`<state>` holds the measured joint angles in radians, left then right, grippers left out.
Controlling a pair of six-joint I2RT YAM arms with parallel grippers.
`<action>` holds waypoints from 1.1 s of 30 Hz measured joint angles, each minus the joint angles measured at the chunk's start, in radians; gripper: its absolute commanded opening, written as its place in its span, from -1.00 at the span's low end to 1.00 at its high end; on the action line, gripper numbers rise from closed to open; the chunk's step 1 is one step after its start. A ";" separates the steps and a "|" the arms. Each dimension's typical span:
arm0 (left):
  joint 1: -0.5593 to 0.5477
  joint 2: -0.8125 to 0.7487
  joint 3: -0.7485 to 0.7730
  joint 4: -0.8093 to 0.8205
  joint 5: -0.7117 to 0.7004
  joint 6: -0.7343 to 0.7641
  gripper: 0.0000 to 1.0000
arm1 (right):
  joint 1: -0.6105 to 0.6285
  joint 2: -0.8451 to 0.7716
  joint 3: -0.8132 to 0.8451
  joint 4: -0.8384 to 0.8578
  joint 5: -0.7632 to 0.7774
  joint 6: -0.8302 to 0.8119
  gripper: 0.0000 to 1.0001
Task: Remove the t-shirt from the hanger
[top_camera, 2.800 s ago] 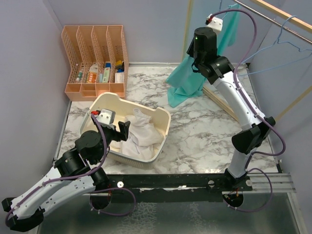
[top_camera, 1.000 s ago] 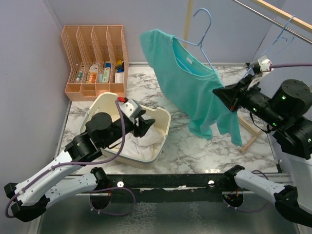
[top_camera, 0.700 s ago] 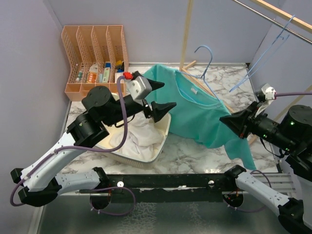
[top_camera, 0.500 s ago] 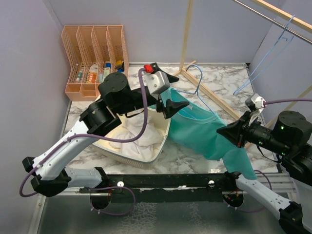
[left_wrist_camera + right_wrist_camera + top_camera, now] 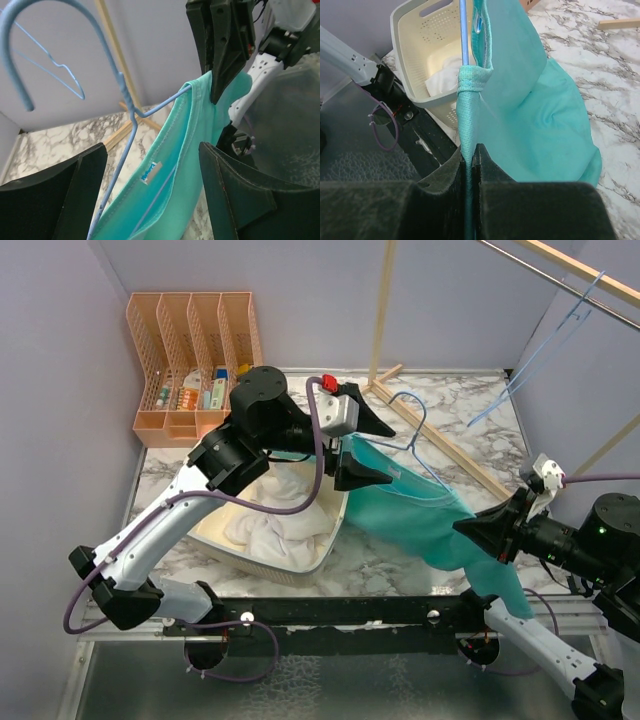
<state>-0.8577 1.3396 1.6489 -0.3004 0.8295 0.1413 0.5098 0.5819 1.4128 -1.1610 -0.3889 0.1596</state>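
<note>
1. Two shifts since half a second ago: the left claw (image 5: 390, 453) has travelled farther right, clear of the basket (image 5: 285, 558) and up against the t-shirt (image 5: 425, 520). The right claw (image 5: 463, 529) now sits a little lower and nearer the right edge.
2. One larger change since 2.8 s ago: the t-shirt, then up at the far right, now hangs low over the table (image 5: 470, 405), strung between the two claws.
3. Left arm: it rises from its base at the near left and bends at a high elbow. Its forearm reaches rightward above the basket and the white laundry (image 5: 262, 528) inside it, and the claw points right.
4. Left claw: the fingers are spread wide and have hold of nothing. In the left wrist view the neck of the hanger (image 5: 128, 97) and the collar with its label (image 5: 150, 171) lie in the gap between them. Whether either finger touches the cloth cannot be told.
5. Right arm: it rises from its base at the near right, and the forearm and wrist enter from the right edge of the top view, held low, with the claw pointing left toward the other claw.
6. Right claw: the fingers are closed tight on a bunched fold of the t-shirt. In the right wrist view the hanger's blue wire runs up out of that bunch, just above the grip.
7. T-shirt and hanger: the garment is still threaded on the hanger, whose hook stands free above the collar, just right of the left claw. The cloth slopes down from there to the right claw, and its loose tail hangs below the grip
</note>
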 measured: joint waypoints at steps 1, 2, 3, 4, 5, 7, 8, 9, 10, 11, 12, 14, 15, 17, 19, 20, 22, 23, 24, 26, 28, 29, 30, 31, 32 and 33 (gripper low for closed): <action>0.016 0.000 -0.010 0.028 0.032 -0.024 0.50 | 0.000 -0.001 0.000 0.000 0.000 0.000 -0.88; 0.038 0.000 -0.024 0.070 0.070 -0.055 0.49 | 0.000 -0.002 -0.001 0.000 0.000 0.000 -0.88; 0.060 0.004 -0.037 0.113 0.111 -0.095 0.48 | 0.000 -0.004 -0.002 0.000 -0.001 0.000 -0.88; 0.082 0.011 -0.045 0.153 0.143 -0.129 0.48 | 0.000 -0.007 -0.006 0.000 -0.002 0.000 -0.88; 0.100 0.024 -0.048 0.190 0.180 -0.169 0.47 | 0.000 -0.010 -0.008 0.000 -0.002 0.000 -0.88; 0.131 0.063 -0.048 0.276 0.238 -0.249 0.44 | 0.000 -0.014 -0.013 0.000 -0.002 0.000 -0.88; 0.138 0.083 -0.046 0.307 0.262 -0.283 0.42 | 0.000 -0.015 -0.013 0.000 -0.002 0.000 -0.88; 0.141 0.110 -0.042 0.341 0.288 -0.325 0.39 | 0.000 -0.016 -0.013 0.000 -0.003 0.001 -0.88; 0.142 0.138 -0.034 0.370 0.311 -0.363 0.37 | 0.000 -0.017 -0.013 0.000 -0.003 0.001 -0.88; 0.142 0.164 -0.026 0.393 0.331 -0.397 0.36 | 0.000 -0.018 -0.014 0.000 -0.003 0.001 -0.88; 0.142 0.188 -0.020 0.416 0.346 -0.430 0.35 | 0.000 -0.018 -0.014 0.000 -0.003 0.001 -0.88; 0.142 0.225 -0.019 0.451 0.370 -0.488 0.24 | 0.000 -0.018 -0.016 0.000 -0.003 0.001 -0.88; 0.142 0.237 -0.019 0.455 0.377 -0.505 0.11 | 0.000 -0.018 -0.016 0.001 -0.003 0.001 -0.88; 0.143 0.241 -0.018 0.446 0.382 -0.513 -0.30 | 0.000 -0.018 -0.018 0.001 -0.003 0.002 -0.88; 0.143 0.241 -0.005 0.431 0.385 -0.505 -0.94 | 0.000 -0.018 -0.021 0.002 -0.003 0.003 -0.87; 0.143 0.240 0.002 0.425 0.386 -0.502 -1.00 | 0.000 -0.018 -0.023 0.003 -0.002 0.005 -0.88; 0.143 0.237 0.013 0.412 0.404 -0.478 -1.00 | 0.000 -0.018 -0.025 0.002 0.000 0.009 -0.88; 0.142 0.233 0.013 0.406 0.404 -0.470 -1.00 | 0.000 -0.019 -0.026 0.002 0.001 0.011 -0.88; 0.142 0.230 0.013 0.398 0.405 -0.465 -1.00 | 0.000 -0.019 -0.026 0.003 0.000 0.012 -0.88; 0.143 0.223 0.013 0.388 0.405 -0.455 -1.00 | 0.000 -0.019 -0.029 0.006 0.003 0.013 -0.88; 0.144 0.217 0.013 0.383 0.405 -0.443 -1.00 | 0.000 -0.019 -0.033 0.010 0.003 0.015 -0.83; 0.145 0.215 0.013 0.381 0.405 -0.439 -1.00 | 0.000 -0.019 -0.035 0.011 0.004 0.016 -0.75; 0.145 0.214 0.013 0.382 0.405 -0.435 -1.00 | 0.000 -0.019 -0.038 0.015 0.006 0.019 -0.61; 0.147 0.211 0.013 0.382 0.405 -0.435 -1.00 | 0.000 -0.020 -0.040 0.018 0.006 0.019 -0.47; 0.150 0.211 0.013 0.383 0.405 -0.435 -1.00 | 0.000 -0.020 -0.042 0.021 0.010 0.021 -0.31; 0.153 0.211 0.013 0.389 0.405 -0.439 -1.00 | 0.000 -0.022 -0.046 0.027 0.017 0.026 -0.11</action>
<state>-0.7044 1.5501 1.6615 0.0883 1.2343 -0.2981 0.5095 0.5598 1.3670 -1.1343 -0.3717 0.1860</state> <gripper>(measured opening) 0.031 0.226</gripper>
